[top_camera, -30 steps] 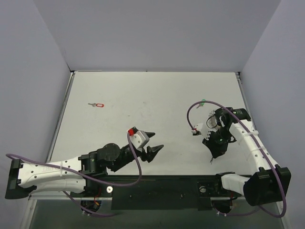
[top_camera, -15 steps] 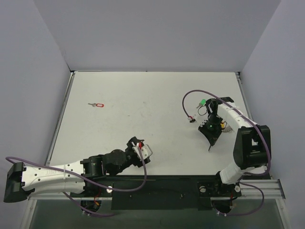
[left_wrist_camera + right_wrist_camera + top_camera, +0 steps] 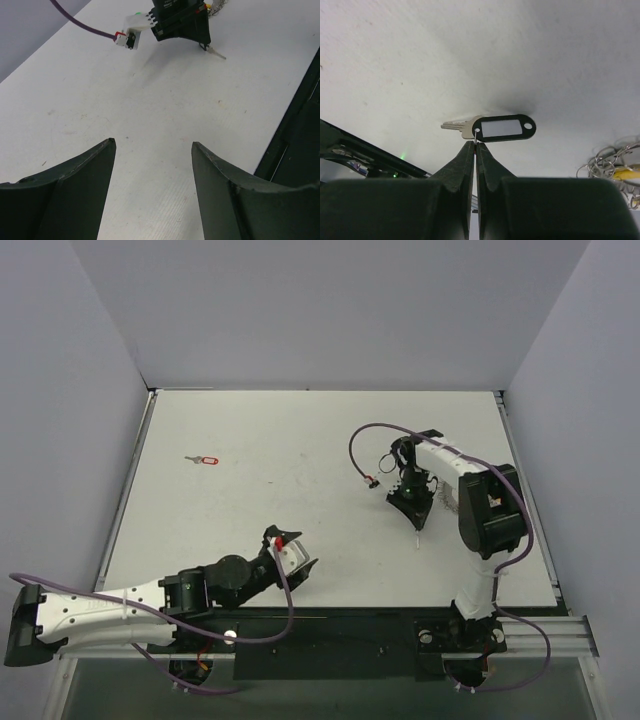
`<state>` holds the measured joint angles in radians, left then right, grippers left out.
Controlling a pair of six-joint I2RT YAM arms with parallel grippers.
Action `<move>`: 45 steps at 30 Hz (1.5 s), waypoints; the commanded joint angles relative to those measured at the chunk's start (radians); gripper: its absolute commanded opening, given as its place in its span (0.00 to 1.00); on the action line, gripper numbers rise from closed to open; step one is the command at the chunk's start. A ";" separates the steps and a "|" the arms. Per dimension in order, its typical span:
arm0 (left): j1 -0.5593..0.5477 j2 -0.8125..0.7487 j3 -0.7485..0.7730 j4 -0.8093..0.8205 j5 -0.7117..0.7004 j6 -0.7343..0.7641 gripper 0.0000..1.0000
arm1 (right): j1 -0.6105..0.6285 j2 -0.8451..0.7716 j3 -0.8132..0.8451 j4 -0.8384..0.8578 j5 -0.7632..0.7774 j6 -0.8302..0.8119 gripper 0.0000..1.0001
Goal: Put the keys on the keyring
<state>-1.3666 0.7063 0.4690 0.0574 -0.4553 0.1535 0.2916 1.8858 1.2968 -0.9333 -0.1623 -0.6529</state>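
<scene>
1. White tabletop (image 3: 300, 440) between pale lilac walls (image 3: 90, 360), where two robot arms work at threading keys onto a ring.
2. Jaws pressed fully together, the right gripper (image 3: 475, 145) pinches the small wire loop joining a silver key (image 3: 456, 126) to its black tag (image 3: 506, 128). Key and tag sit crosswise at the fingertips, over the right half of the table. Whether they touch the surface cannot be told.
3. Near the held key but not touching it lies the keyring (image 3: 612, 165), a tangle of silver loops with a yellow piece among them, at the right edge of the wrist view.
4. Jaws wide apart and holding nothing, the left gripper (image 3: 153, 144) hovers high near the table's front edge, well apart from the right arm.
5. Another key, the red-tagged key (image 3: 206, 459), lies alone toward the far left of the table.
6. How to do it well, as a judgement:
   - The grip is on a thin loop, so the key can swing, and slow moves would steady it.
   - The free left gripper probably needs to pin or lift the keyring.
   - The key's loop could then be worked into a gap in the ring rather than shoved against a loose bunch that would slide away.
7. Writing: the tag's white insert looks blank, and no brand or lettering can be read on the arms, the key or the table.
</scene>
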 commanded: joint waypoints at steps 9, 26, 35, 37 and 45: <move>-0.006 -0.085 -0.084 0.134 0.014 -0.279 0.72 | 0.069 0.107 0.101 -0.059 0.058 0.047 0.00; -0.006 -0.062 -0.090 0.174 0.010 -0.379 0.72 | 0.136 0.179 0.144 -0.061 0.098 0.075 0.03; -0.006 -0.065 -0.096 0.171 0.015 -0.408 0.72 | 0.136 0.150 0.137 -0.058 0.086 0.081 0.11; -0.006 -0.067 -0.095 0.168 0.015 -0.410 0.72 | 0.135 0.138 0.136 -0.059 0.086 0.081 0.13; -0.006 -0.073 -0.079 0.160 0.020 -0.416 0.72 | 0.123 0.061 0.134 -0.058 0.069 0.085 0.21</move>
<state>-1.3674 0.6468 0.3706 0.1772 -0.4416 -0.2501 0.4248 2.0434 1.4170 -0.9371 -0.0933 -0.5758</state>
